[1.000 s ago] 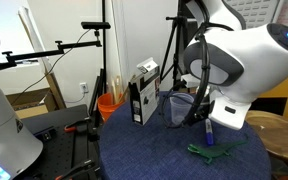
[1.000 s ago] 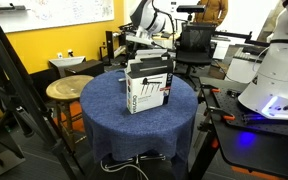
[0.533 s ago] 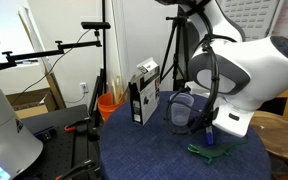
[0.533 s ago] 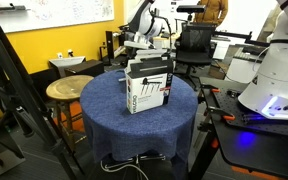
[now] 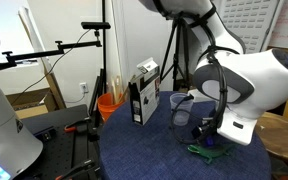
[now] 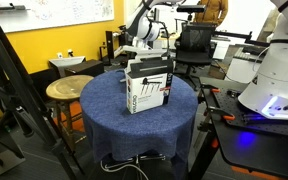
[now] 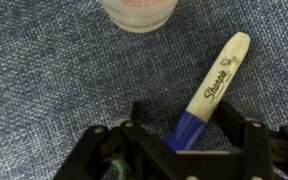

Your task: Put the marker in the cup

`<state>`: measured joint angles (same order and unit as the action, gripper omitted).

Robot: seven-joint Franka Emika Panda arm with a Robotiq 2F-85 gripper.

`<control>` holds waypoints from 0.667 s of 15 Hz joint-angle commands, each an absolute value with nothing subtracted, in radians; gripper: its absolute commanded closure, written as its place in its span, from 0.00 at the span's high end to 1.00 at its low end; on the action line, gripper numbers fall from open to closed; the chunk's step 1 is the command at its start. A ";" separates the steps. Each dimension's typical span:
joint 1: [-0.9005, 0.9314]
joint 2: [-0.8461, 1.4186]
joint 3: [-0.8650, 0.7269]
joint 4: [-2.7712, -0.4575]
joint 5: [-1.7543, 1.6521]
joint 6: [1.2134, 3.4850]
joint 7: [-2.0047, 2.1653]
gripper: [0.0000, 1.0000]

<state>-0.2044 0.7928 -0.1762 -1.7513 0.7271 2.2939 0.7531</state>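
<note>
The marker [image 7: 212, 80], with a blue end and a whitish "Sharpie" body, lies flat on the blue cloth. My gripper [image 7: 184, 125] is open and low over it. One finger stands on each side of the blue end, with small gaps. The translucent cup [image 7: 137, 12] stands upright just beyond the marker, and it also shows in an exterior view [image 5: 181, 109] to the left of the gripper [image 5: 210, 136]. In that view the gripper hides part of the marker.
A black-and-white carton [image 5: 142, 92] [image 6: 148, 85] stands mid-table on the round blue-clothed table [image 5: 144, 150]. A green toy lizard [image 5: 210, 153] lies right beside the gripper. An orange bucket [image 5: 108, 104] sits behind the table. Tripods, stools and another robot surround it.
The arm has come down, bringing the open gripper low over the marker. The marker, cup and carton have not moved.
</note>
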 commanded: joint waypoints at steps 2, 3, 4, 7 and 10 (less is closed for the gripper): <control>-0.206 0.797 -0.182 -1.706 0.698 2.266 0.789 0.41; -0.206 0.790 -0.180 -1.709 0.699 2.268 0.785 0.32; -0.207 0.785 -0.178 -1.713 0.703 2.272 0.780 0.25; -0.205 0.763 -0.173 -1.726 0.708 2.285 0.765 0.04; -0.200 0.718 -0.162 -1.763 0.716 2.303 0.731 0.06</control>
